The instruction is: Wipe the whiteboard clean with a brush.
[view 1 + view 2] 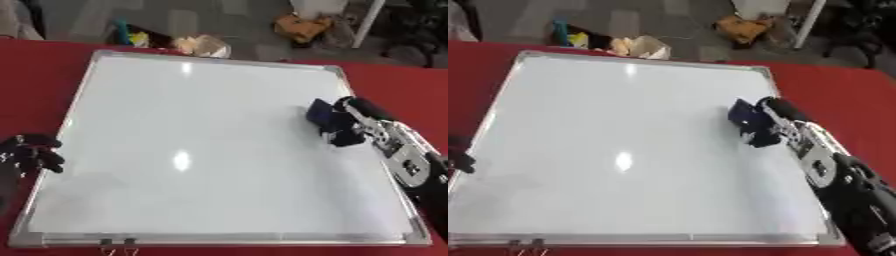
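Note:
A large whiteboard (201, 150) with a silver frame lies flat on the red table; its surface looks blank apart from light glare. My right hand (354, 125) reaches in from the right over the board's right part, fingers curled round a dark blue brush (322, 114) that rests against the surface. My left hand (33, 154) sits at the board's left edge, fingers open and holding nothing.
The red table (35, 75) surrounds the board. Two small binder clips (118, 243) sit on the board's near frame. Beyond the far table edge, on the floor, lie bags and clutter (201, 45) and a white table leg (367, 22).

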You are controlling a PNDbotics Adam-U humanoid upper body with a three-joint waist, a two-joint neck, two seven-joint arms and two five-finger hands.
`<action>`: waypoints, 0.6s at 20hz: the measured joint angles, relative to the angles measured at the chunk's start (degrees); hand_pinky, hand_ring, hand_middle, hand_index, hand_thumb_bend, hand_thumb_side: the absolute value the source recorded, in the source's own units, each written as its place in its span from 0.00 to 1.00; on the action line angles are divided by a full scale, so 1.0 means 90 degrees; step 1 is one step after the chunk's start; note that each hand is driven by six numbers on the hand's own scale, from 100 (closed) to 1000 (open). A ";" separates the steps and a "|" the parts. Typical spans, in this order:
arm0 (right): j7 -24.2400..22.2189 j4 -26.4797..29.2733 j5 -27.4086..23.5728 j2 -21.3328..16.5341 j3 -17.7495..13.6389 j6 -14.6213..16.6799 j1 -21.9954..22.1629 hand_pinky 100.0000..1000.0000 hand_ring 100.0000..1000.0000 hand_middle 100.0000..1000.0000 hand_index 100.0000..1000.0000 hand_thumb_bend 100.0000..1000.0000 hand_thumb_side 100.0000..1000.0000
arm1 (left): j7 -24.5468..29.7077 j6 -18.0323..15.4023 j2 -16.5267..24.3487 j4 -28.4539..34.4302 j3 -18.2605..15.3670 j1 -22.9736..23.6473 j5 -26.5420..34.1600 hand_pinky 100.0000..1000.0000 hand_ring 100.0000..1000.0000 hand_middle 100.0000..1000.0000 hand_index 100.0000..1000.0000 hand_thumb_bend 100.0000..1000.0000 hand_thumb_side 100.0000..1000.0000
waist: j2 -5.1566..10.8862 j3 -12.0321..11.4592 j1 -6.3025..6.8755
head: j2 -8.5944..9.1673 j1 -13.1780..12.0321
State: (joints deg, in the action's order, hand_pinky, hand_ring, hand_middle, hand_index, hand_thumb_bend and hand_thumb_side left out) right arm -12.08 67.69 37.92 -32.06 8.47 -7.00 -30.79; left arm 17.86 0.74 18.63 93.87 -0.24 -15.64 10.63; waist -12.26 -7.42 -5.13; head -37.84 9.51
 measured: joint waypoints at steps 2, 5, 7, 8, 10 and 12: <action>-0.0001 -0.0022 -0.0028 0.0000 0.0004 0.0009 0.0001 0.77 0.70 0.62 0.51 0.00 0.30 | 0.0001 -0.0001 0.0000 0.0000 0.0000 0.0000 0.0003 0.50 0.51 0.57 0.64 0.74 1.00 | 0.0008 0.0003 0.0003 | 0.0016 0.0011; -0.0022 -0.0040 -0.0050 0.0002 0.0010 0.0036 0.0002 0.77 0.71 0.64 0.53 0.00 0.33 | 0.0002 -0.0002 0.0000 0.0000 0.0000 0.0000 0.0013 0.50 0.51 0.57 0.64 0.74 1.00 | 0.0015 0.0007 0.0005 | 0.0020 0.0023; -0.0049 -0.0061 -0.0052 0.0002 0.0018 0.0060 0.0002 0.78 0.72 0.65 0.55 0.00 0.33 | 0.0003 -0.0003 0.0000 0.0000 0.0000 0.0000 0.0014 0.50 0.51 0.57 0.64 0.74 1.00 | 0.0020 0.0007 0.0005 | 0.0023 0.0028; -0.0062 -0.0066 -0.0052 0.0002 0.0027 0.0068 0.0002 0.78 0.72 0.65 0.55 0.00 0.34 | 0.0004 -0.0003 0.0000 0.0000 0.0000 0.0000 0.0015 0.50 0.51 0.57 0.64 0.74 1.00 | 0.0026 0.0007 0.0006 | 0.0024 0.0029; -0.0084 -0.0084 -0.0045 0.0002 0.0043 0.0086 -0.0002 0.78 0.72 0.67 0.53 0.00 0.34 | 0.0009 -0.0008 0.0000 0.0000 0.0000 0.0000 0.0015 0.50 0.51 0.57 0.64 0.74 1.00 | 0.0030 0.0005 0.0006 | 0.0026 0.0032; -0.0110 -0.0104 -0.0007 0.0002 0.0051 0.0111 -0.0027 0.78 0.73 0.68 0.55 0.00 0.34 | 0.0012 -0.0011 0.0000 0.0000 0.0000 0.0000 0.0015 0.50 0.51 0.57 0.64 0.74 1.00 | 0.0031 -0.0005 0.0006 | 0.0038 0.0043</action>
State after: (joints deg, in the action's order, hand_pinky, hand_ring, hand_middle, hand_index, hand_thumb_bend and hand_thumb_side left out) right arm -13.07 66.76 37.86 -32.03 8.93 -6.00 -31.03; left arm 17.97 0.64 18.63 93.87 -0.23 -15.64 10.76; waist -11.98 -7.46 -5.07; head -37.50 9.90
